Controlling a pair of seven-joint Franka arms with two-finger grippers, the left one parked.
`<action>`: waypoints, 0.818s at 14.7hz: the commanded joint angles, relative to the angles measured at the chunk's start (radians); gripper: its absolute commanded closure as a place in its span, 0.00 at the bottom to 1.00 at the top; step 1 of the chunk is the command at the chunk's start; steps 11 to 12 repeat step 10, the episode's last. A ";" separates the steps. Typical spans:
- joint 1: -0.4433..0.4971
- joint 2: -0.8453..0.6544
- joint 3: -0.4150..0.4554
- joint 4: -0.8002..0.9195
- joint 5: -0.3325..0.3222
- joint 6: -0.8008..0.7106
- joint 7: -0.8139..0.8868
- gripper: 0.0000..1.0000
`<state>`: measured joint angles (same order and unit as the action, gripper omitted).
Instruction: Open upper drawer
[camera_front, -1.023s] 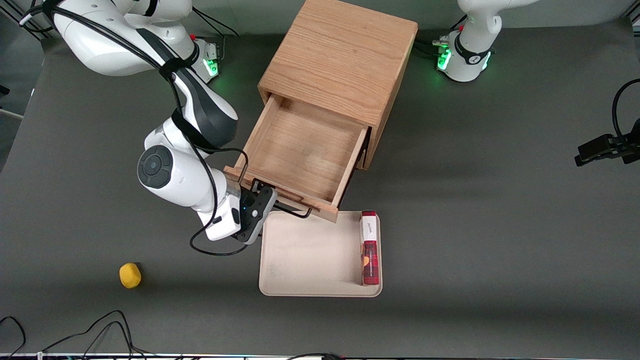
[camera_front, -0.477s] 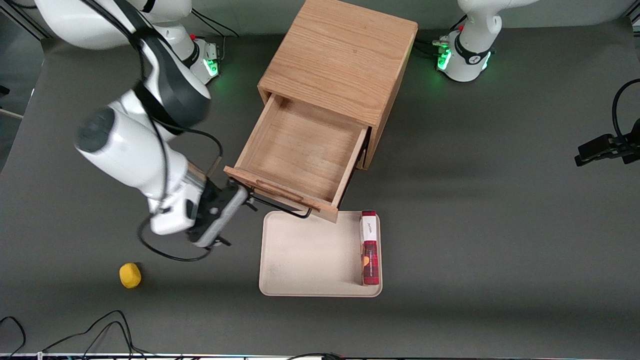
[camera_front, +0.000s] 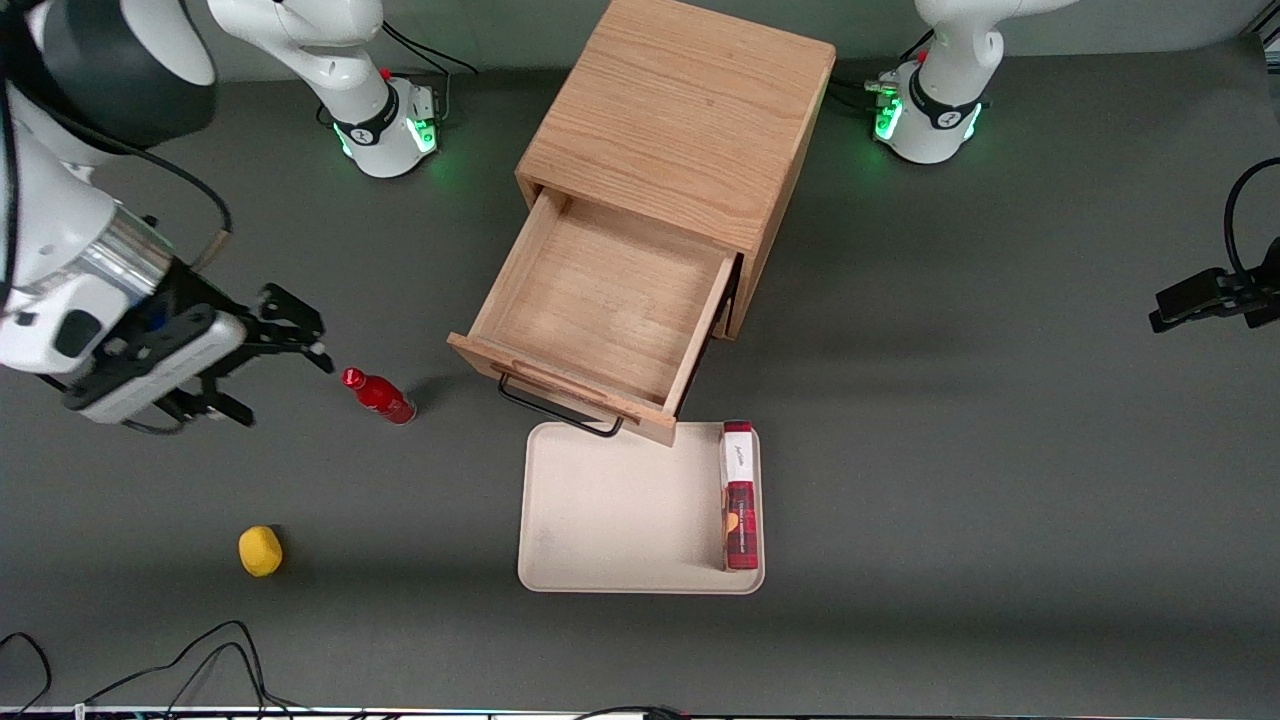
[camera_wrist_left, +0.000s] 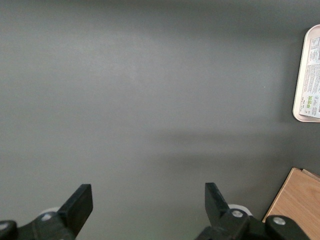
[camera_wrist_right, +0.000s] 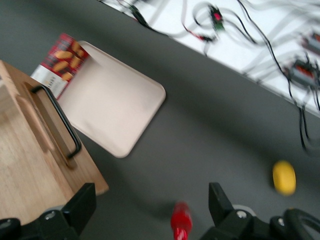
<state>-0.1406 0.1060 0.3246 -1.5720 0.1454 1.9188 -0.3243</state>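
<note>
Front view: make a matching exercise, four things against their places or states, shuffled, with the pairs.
Things:
1. upper drawer
2. gripper
3. red bottle
4. red box

States:
A. on the tray's edge
B. jaws open, above the table toward the working arm's end
C. pulled out, empty
D. on the table beside the cabinet

Pairs: 1-C, 2-B, 3-D, 4-A

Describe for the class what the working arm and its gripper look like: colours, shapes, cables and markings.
The working arm has glossy white rounded shells, a dark grey joint cover and a silver metal wrist ring. Black cables loop along it. Its gripper, toward the working arm's end of the table, is black with two angular open fingers on a white-and-black body. The arm's base glows green.
</note>
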 joint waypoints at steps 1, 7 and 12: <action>-0.045 -0.117 -0.005 -0.108 0.010 -0.074 0.167 0.00; -0.080 -0.178 -0.019 -0.145 -0.173 -0.257 0.369 0.00; -0.090 -0.181 -0.029 -0.143 -0.173 -0.273 0.392 0.00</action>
